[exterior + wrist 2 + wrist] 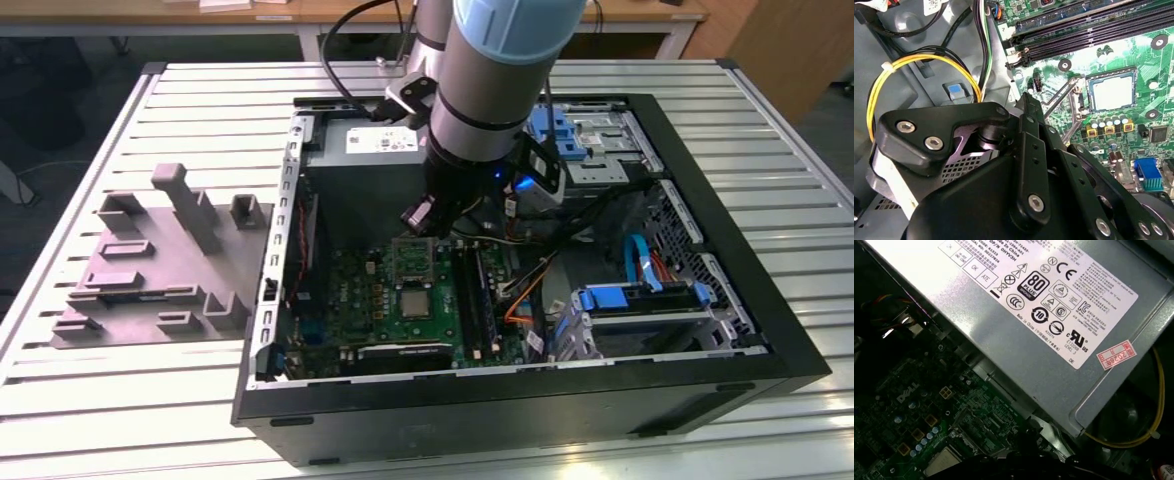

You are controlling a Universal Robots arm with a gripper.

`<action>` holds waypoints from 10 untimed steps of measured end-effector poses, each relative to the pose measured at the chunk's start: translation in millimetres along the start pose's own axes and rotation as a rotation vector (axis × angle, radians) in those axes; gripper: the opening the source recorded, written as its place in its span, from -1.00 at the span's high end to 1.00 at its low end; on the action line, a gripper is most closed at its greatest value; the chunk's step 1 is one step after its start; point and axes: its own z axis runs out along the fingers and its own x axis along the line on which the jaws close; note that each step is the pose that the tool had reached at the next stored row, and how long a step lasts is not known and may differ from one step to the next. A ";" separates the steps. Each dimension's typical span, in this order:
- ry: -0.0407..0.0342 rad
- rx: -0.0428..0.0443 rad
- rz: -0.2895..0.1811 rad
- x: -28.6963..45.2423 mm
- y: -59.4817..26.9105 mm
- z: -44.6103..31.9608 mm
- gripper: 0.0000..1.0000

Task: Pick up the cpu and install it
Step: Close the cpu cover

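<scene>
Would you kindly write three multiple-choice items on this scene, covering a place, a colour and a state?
1. The small silvery-grey square cpu lies: A in the metal-framed socket; B on a grey tray; C on the slatted table.
2. The looped wire is: A blue; B yellow; C white.
3. The black computer case is: A closed; B open; C overturned.
Answers: A, the socket frames it; B, plainly yellow; B, its green circuit board shows.
</scene>
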 end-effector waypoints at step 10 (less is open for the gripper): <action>0.0164 -0.0036 -0.085 0.1 0.1 0.1 0.79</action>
